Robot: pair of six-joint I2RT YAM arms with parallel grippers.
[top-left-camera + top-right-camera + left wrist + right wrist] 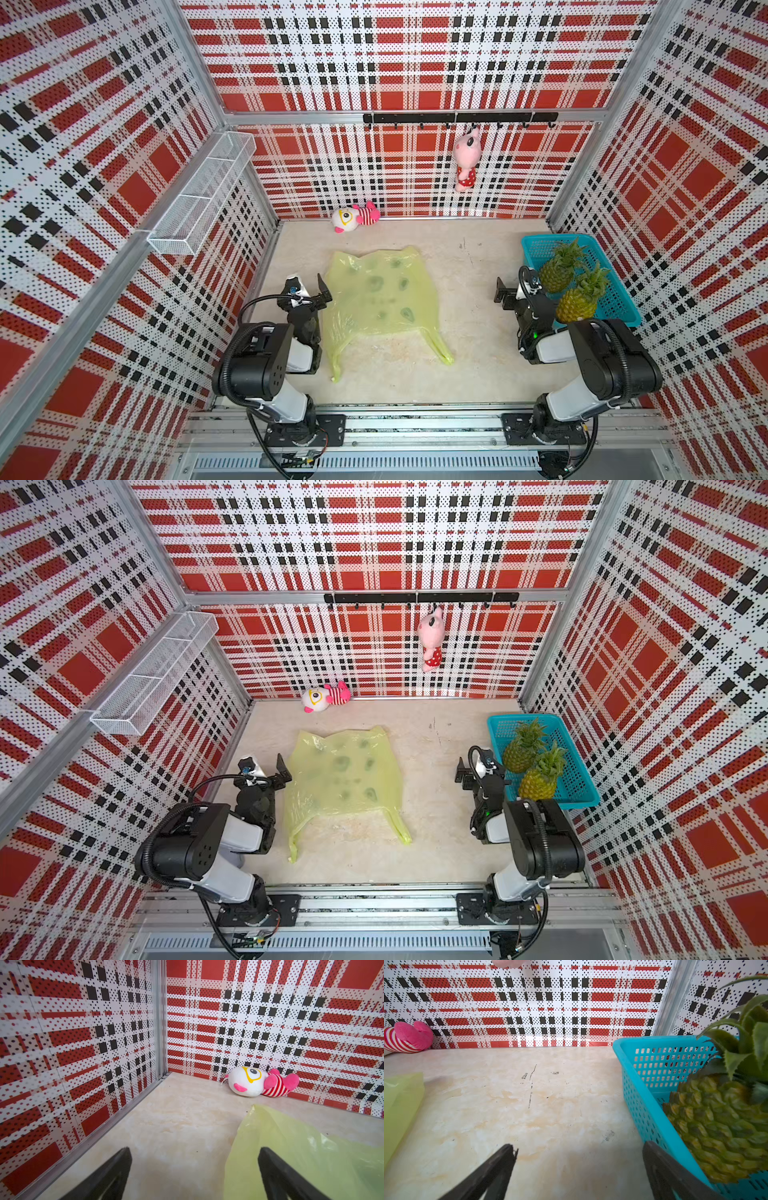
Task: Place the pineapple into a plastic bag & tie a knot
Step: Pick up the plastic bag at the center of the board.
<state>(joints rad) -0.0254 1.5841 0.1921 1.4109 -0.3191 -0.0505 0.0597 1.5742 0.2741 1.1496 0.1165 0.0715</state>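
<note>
Overhead pair, low wrist views sharing bag (311, 1147) (400, 1101)

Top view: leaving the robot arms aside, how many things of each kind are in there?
Pineapples: 2
Plush toys: 2
Plastic bag: 1
Turquoise mesh basket: 1
White wire shelf: 1
Black hook rail: 1
Total: 8

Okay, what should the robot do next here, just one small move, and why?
Probably swing the right gripper over the turquoise basket's rim toward the pineapple beside it. It stands open and empty, both pineapples sit in the basket, and the plastic bag lies flat with nothing inside.
</note>
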